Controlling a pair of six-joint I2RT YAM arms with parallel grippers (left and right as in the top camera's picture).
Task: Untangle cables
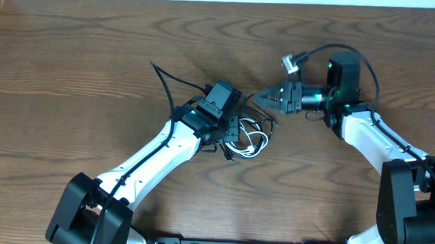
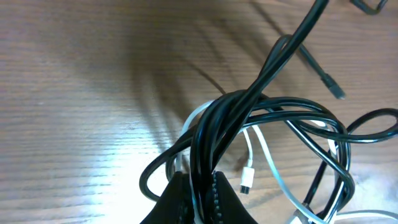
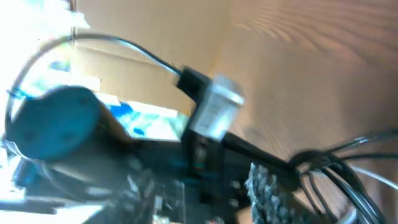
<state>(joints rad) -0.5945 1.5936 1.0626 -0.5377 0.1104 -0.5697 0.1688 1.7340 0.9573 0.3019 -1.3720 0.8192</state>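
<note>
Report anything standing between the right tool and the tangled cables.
Nothing visible does. The right tool sits at the edge of the cables; the left tool clamps their black strands from the opposite side.

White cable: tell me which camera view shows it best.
Left wrist view. The white cable lies close up there, its plug end clear, threaded through the black cable loops. Overhead shows only small white loops beside the left arm. Right wrist is blurred; only a bit of white cable can be made out there.

On the wooden desk, the left gripper sits over the tangled black cable and white cable, with the right gripper close by at two o'clock.
</note>
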